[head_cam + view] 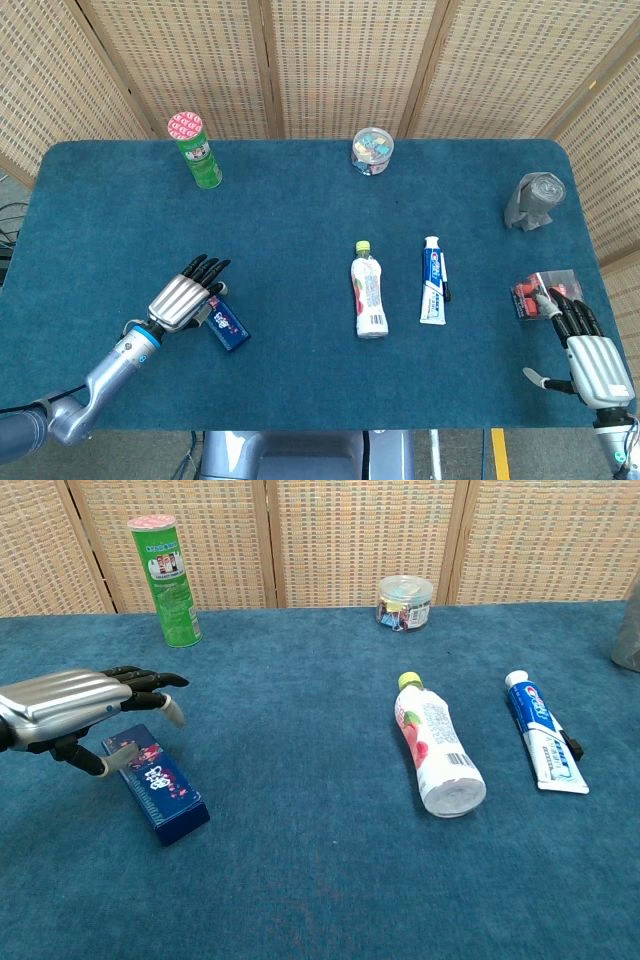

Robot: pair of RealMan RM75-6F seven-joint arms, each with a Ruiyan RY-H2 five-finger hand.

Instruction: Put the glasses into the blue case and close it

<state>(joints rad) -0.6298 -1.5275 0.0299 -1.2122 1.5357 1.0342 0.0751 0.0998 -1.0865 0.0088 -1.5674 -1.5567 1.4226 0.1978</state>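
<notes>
Step in hand: since the left hand (183, 299) hovers over the far end of the blue case (157, 784), lower left of both views, the step looks like taking hold of the case, or opening it; the case lies shut and flat on the tabletop (300, 230).
How to do it well: I judge the fingers should come down on the long edges rather than push the end, since the case is light and would slide on the cloth; a steady hold before any prying at the lid.
Glasses: I cannot pick them out for sure; the clear packet (543, 294) with red and dark parts, at the right edge of the head view, may hold them.
Left hand pose: palm down, fingers apart and stretched toward the upper right, thumb just at the case's end; whether it touches I cannot tell; it clamps nothing.
Right hand pose: right hand (592, 360), lower right of the head view, palm down, fingers spread toward the packet, holding nothing.
</notes>
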